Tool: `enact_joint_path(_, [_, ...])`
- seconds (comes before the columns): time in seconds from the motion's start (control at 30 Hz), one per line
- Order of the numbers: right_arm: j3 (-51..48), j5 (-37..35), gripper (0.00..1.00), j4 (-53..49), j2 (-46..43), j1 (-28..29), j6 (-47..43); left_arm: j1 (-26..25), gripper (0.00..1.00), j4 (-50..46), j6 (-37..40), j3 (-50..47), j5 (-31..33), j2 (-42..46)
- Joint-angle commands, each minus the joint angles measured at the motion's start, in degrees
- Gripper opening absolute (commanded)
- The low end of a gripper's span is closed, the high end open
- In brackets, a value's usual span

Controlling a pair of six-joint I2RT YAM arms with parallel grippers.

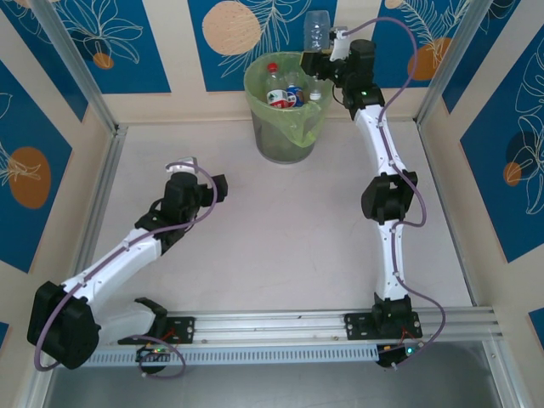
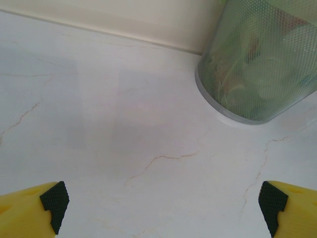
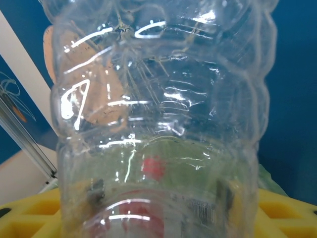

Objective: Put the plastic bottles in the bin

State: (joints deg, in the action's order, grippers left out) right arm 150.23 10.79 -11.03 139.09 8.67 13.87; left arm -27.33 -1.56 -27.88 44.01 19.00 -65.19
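Bottle point(image 1: 316, 30) sits clamped in the partly closed right gripper point(image 1: 321, 58), long axis near vertical, above the bin's point(image 1: 285, 146) right rim. Bin opening lies just below-left. Left gripper point(image 2: 161, 213) gapes wide, empty.

From my screen I see a pale, marble-look table top point(image 1: 280, 246) with thin brownish veins, evenly lit and carrying only soft shadows. Walls close it in on three sides: blue panels point(image 1: 127, 42) with white line-drawn leaves and orange discs point(image 1: 231, 27), set between cream strips. Silver metal posts point(image 1: 75, 64) stand at the back corners, and a slotted aluminium rail point(image 1: 280, 323) runs along the near edge.
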Motion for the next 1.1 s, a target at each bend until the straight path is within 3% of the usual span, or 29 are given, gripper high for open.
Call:
enact_joint_path(0.0, [-0.51,2.47,0.67,0.13,0.49,0.54,-7.48,0.76,1.0,-0.91,1.34,-0.59,1.55,1.45])
enact_joint_path(0.3, [1.11,5.65,0.86,-4.57,-0.62,1.11,-13.48,0.79,1.0,-1.21,1.82,-0.15,1.63,1.47])
enact_joint_path(0.6, [-4.26,1.16,0.97,-6.44,-9.84,1.35,-12.55,1.4,1.0,-0.94,3.37,-0.77,3.09,2.65])
enact_joint_path(0.8, [-26.25,-2.4,0.99,2.21,-25.89,1.26,-9.72,4.1,1.0,-1.82,7.0,-1.0,6.29,3.27])
enact_joint_path(1.07, [-65.89,-11.24,1.0,15.63,-52.02,-2.63,-1.98,13.09,1.0,1.96,15.72,-4.3,6.88,3.18])
